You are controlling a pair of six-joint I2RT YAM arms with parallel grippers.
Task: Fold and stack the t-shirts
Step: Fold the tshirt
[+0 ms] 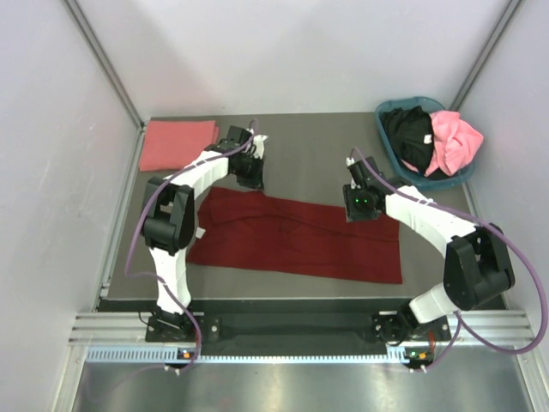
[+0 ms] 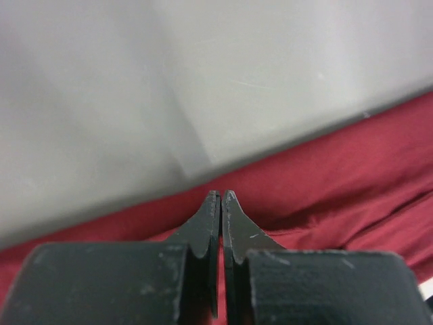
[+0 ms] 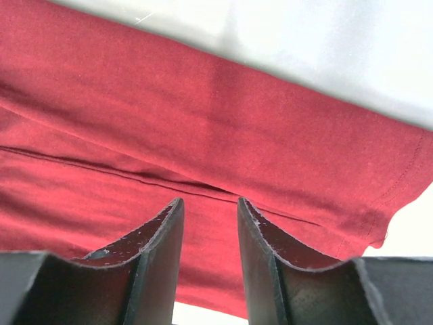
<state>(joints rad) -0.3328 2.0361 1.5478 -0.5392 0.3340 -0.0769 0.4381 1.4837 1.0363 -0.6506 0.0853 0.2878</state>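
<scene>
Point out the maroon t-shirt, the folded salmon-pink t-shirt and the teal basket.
maroon t-shirt point(image 1: 300, 240): top external view, middle of the spread cloth.
salmon-pink t-shirt point(image 1: 176, 143): top external view, centre of the folded shirt.
teal basket point(image 1: 383, 129): top external view, its left rim.

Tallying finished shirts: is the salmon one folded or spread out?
Folded. The salmon shirt lies as a compact, flat rectangle at the table's far-left corner, with no sleeves showing.

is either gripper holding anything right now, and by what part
Left gripper is shut at the maroon t-shirt's far edge; a pinch of cloth cannot be confirmed. Right gripper is open, holding nothing.
</scene>
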